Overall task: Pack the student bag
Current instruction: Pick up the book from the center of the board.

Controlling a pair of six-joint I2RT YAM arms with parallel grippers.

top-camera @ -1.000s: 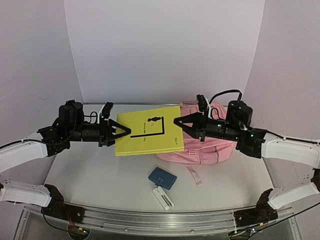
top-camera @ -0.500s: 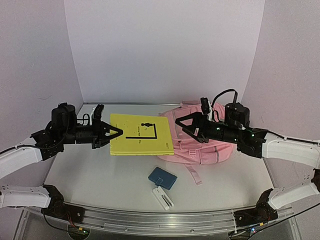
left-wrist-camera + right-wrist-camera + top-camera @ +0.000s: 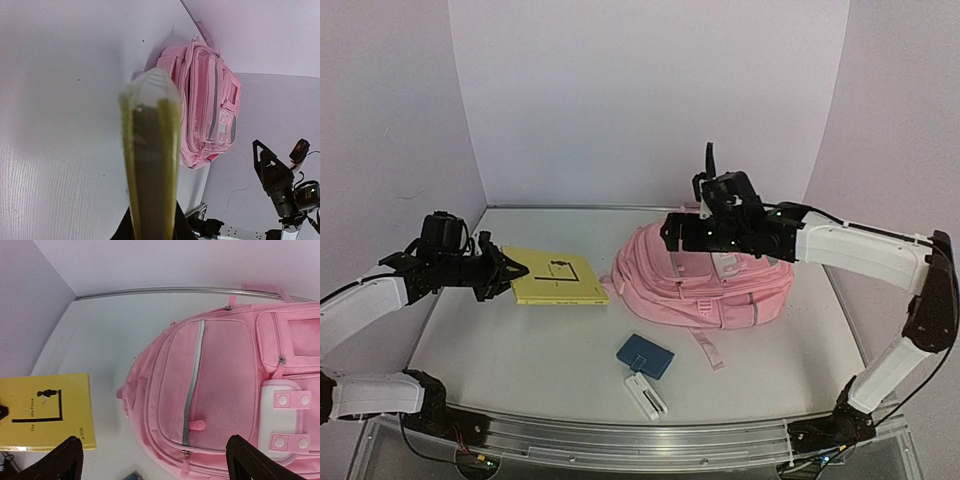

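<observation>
Left pincer (image 3: pixel 512 272) clamped on a yellow book (image 3: pixel 560 278); right pincer (image 3: pixel 153 437) spread wide above the student bag (image 3: pixel 705 285).
Seen from the top, the pink student bag lies pockets-up on the table (image 3: pixel 520 350) at about 2 o'clock from its middle. The book sits at 10 o'clock, gripped by its left edge, near the bag's left side but not touching it. The right pincer's fingers stand apart, holding nothing. A small blue pouch (image 3: pixel 645 355) and a white case (image 3: pixel 646 396) lie at 6 o'clock.

yellow book (image 3: pixel 558 278) left | blue pouch (image 3: pixel 645 356) front | white case (image 3: pixel 646 397), perhaps
</observation>
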